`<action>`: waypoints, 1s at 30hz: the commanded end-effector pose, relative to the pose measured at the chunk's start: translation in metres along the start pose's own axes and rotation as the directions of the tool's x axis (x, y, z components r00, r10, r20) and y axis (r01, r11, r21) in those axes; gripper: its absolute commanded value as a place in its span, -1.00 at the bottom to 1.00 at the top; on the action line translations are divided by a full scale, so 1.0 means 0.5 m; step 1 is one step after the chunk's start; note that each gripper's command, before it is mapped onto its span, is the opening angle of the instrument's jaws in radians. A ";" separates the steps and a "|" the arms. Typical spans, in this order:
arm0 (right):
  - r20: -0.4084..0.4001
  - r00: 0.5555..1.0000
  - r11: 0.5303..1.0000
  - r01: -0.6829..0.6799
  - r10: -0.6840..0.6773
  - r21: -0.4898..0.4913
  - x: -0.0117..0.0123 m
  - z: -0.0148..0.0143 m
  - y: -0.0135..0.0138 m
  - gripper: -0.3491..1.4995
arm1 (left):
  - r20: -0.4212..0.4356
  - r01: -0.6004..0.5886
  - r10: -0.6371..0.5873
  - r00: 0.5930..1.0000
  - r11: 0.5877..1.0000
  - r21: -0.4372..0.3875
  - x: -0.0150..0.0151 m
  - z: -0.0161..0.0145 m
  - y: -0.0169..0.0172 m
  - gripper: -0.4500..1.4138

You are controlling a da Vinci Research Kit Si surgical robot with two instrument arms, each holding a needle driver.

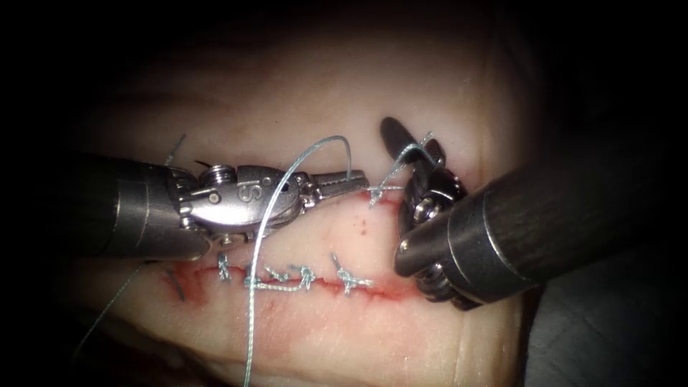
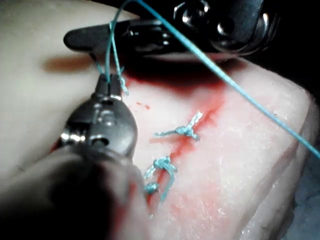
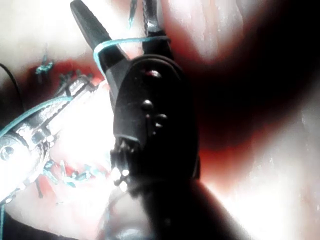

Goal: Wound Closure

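We hold the thread (image 1: 266, 236) in the closed left tool (image 1: 342, 183), near the tissue's (image 1: 430, 344) far edge. The right tool (image 1: 412, 147) gapes wide, thread draped between its jaws. Likely knot work at the cut (image 1: 287, 281); a next move needs steady tension. Needle partly visible.

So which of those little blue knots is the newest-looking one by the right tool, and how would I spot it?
Find the red cut running across the tissue. Follow its row of knots rightward to the last one, nearest the right tool. Unlike its neighbours, which are linked by thread, it stands alone.
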 end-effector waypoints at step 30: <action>-0.054 0.996 0.997 0.071 -0.069 0.036 0.0021 -0.0028 0.0030 -0.35 | 0.001 0.004 -0.004 1.000 1.000 0.001 -0.0002 0.0009 0.0005 -1.00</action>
